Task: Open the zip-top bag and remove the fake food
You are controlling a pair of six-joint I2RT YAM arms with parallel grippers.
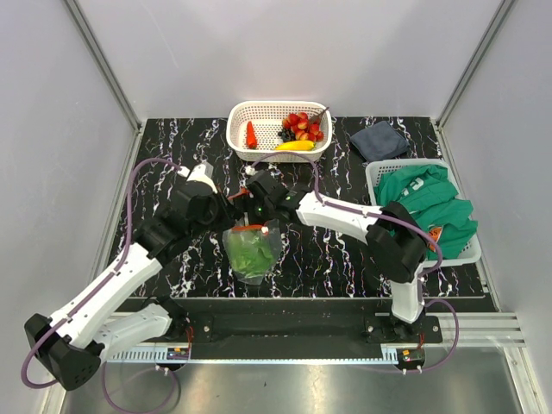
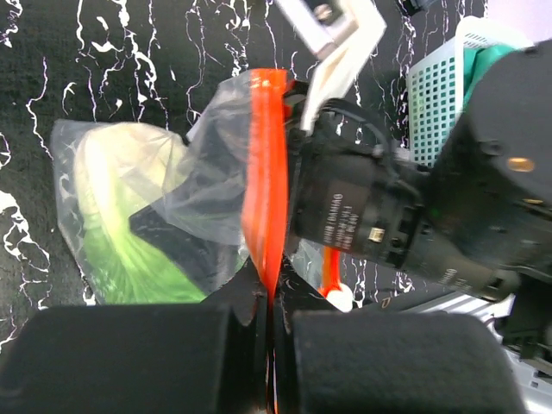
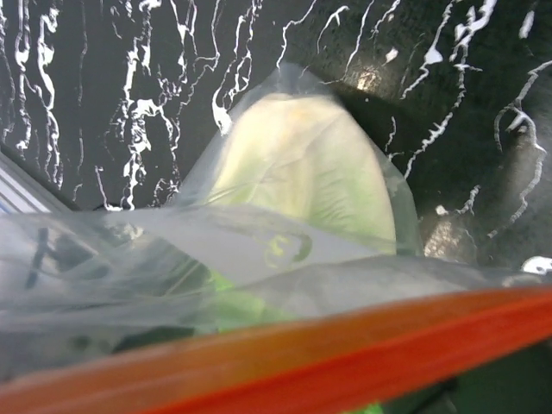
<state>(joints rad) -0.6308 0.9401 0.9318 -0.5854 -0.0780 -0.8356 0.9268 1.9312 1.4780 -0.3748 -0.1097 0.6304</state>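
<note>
fingers [image 2: 129, 354] of the left tool [image 2: 269, 332] are pressed tight together, with the orange zip strip [image 2: 266, 181] of the zip-top bag [image 2: 147, 216] pinched in the seam between them. the strip runs straight away from that pinch to the right tool [image 1: 253, 195], whose black fingertip [image 2: 341, 52] sits by its far end. whether that tool is actually clamped on it i cannot tell, since its own camera shows only the strip stretched close across the bottom of the view and no fingertips. both tools meet near the middle of the black marbled tabletop [image 1: 198, 138], and from overhead the bag's clear crinkled body sags from them toward the near edge. lettuce [image 1: 249, 252], pale and leafy green, is inside the bag. well beyond, at the far edge, the white basket [image 1: 237, 129] holds a red pepper [image 1: 251, 134], strawberries [image 1: 304, 125], dark grapes [image 1: 285, 134] and a yellow banana [image 1: 296, 146]. to the right a dark folded cloth [image 1: 379, 140] lies beside a second basket [image 1: 377, 172] filled with green cloth [image 1: 427, 203].
</note>
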